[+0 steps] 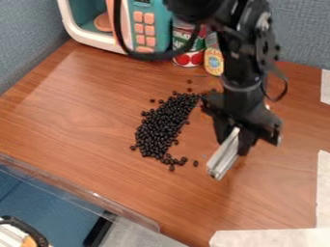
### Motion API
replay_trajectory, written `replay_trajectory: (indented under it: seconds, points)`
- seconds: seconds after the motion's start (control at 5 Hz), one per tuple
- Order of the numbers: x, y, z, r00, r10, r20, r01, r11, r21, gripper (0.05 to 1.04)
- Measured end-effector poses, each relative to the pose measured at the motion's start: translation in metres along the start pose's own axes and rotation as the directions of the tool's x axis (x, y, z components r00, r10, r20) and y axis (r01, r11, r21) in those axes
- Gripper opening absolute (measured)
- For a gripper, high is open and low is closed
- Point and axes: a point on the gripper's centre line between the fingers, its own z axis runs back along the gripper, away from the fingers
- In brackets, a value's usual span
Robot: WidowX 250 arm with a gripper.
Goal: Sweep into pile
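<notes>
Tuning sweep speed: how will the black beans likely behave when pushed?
The black beans are small, rounded and loose, so they'd probably roll or scatter, not move as one. The tabletop looks smooth, likely giving little grip. Strays lie apart from the rest, so a fast push might shed more.

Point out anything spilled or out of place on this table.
Small black beans lie loose on the brown wood-grain table in a ragged heap, strays around it, one near the tilted silvery metal bar. They look spilled, but likely await sweeping. Nothing appears damaged.
</notes>
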Motion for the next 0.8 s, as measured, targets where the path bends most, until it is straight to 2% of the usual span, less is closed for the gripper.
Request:
replay_trajectory:
  seconds: [0.2, 0.4, 0.8]
  points:
    - [-0.001, -0.009, -0.002, 0.999, -0.046, 0.008, 0.047, 0.999, -0.012, 0.38]
    - [-0.004, -0.009, -0.016, 0.996, -0.082, -0.021, 0.082, 0.997, -0.006, 0.38]
    - [-0.013, 0.02, -0.042, 0.989, -0.132, -0.068, 0.135, 0.99, 0.043, 0.38]
